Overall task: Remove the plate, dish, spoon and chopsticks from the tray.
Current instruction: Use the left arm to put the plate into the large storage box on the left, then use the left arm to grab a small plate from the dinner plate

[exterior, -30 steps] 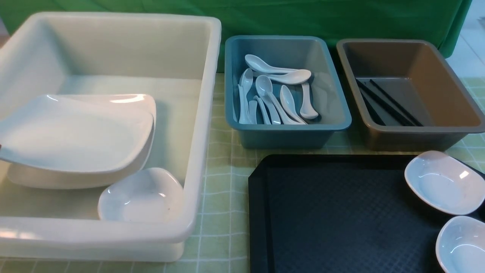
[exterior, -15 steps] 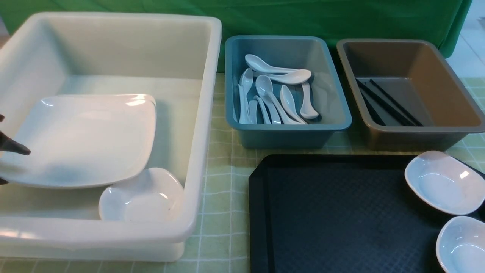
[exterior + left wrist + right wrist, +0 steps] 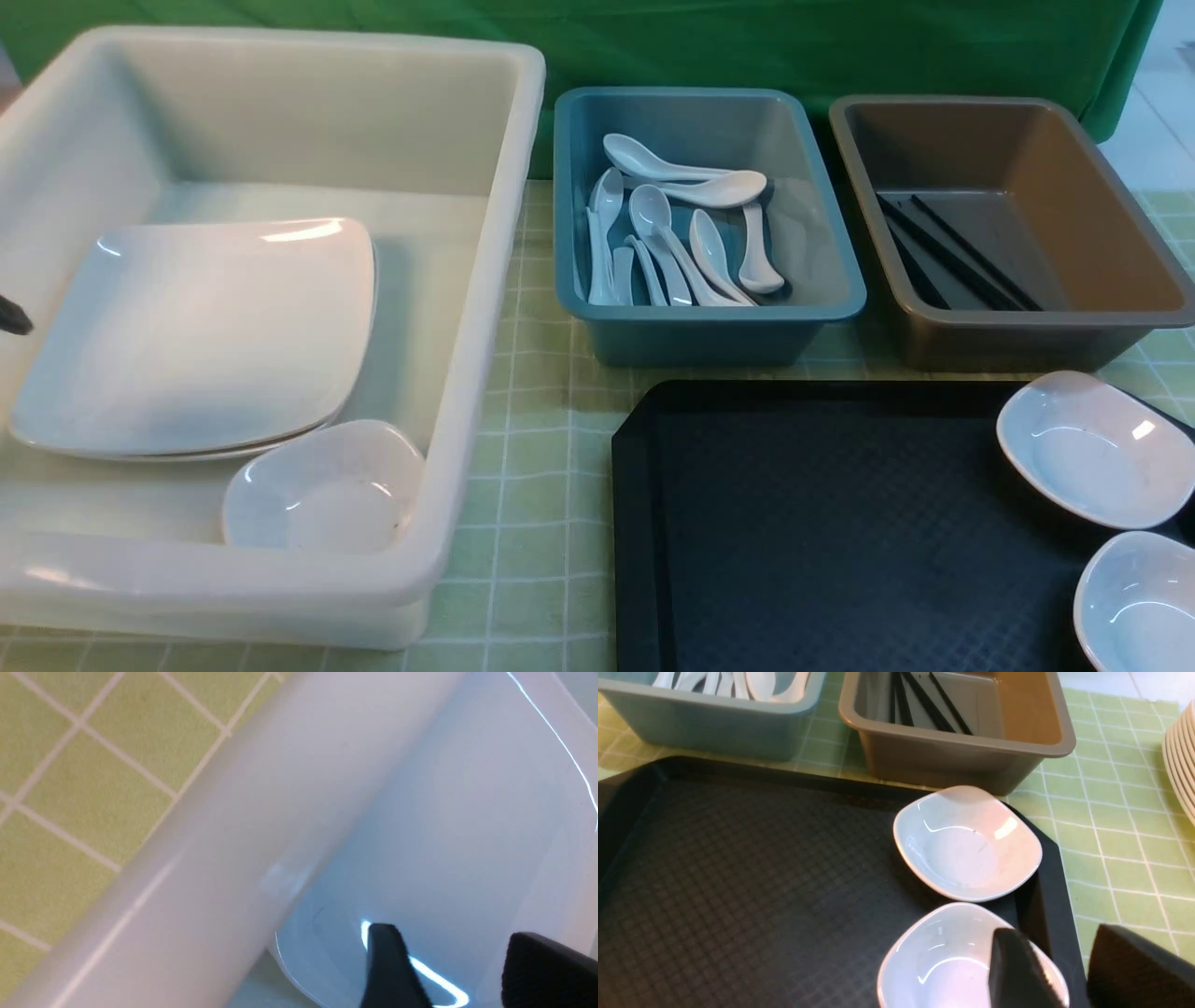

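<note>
One plate (image 3: pixel 196 327), just released, lies in the tub (image 3: pixel 504 233) beside our open left gripper (image 3: pixel 451 938); two dishes (image 3: pixel 1094 448) remain on the tray (image 3: pixel 794 523).

- Left claw (image 3: pixel 455 956): fingers cut off by the left wrist view's bottom edge; only a dark tip shown in the front view.
- Right claw (image 3: pixel 1064 963): fingers cut off likewise.
- Near dish (image 3: pixel 1134 607): cut off at the front view's corner.
- Tray (image 3: pixel 840 523): near part cut off.
- Tub (image 3: pixel 280 583): left side cut off; rim blurred in the left wrist view.
- Lower plate (image 3: pixel 224 455): covered by the upper plate (image 3: pixel 205 327), only a sliver of rim shown.
- Chopsticks (image 3: pixel 952 252): number not to be told.
</note>
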You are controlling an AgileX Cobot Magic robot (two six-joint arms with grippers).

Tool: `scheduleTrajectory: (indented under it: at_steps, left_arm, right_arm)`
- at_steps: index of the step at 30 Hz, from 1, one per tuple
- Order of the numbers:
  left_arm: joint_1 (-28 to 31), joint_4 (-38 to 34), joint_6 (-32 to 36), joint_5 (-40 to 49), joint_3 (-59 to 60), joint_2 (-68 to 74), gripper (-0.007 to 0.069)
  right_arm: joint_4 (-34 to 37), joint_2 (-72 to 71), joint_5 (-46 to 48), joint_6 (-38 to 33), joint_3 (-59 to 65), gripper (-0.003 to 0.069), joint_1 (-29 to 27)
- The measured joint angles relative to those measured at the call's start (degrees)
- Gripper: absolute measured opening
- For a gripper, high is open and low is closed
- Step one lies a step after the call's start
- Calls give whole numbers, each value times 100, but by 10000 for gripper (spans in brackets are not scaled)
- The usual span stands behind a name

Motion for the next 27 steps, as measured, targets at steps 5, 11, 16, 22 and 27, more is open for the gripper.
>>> scheduleTrajectory:
  at_steps: [5, 11, 16, 22, 27]
  left_arm:
    - [6, 306, 170, 383, -276, -239, 18]
    - [6, 485, 184, 1209, -289, -559, -13]
    - [6, 250, 242, 2025, -289, -714, -13]
    - [-556, -294, 229, 2112, -310, -1498, -13]
    - [-2434, -113, -405, 2051, -328, -1683, -13]
  right_arm:
    - [0, 0, 14, 0, 0, 235, 0]
    - [0, 0, 19, 0, 0, 235, 0]
    - [0, 0, 19, 0, 0, 230, 0]
    - [0, 0, 19, 0, 0, 85, 0]
    - [-64, -5, 19, -436, 0, 7, 0]
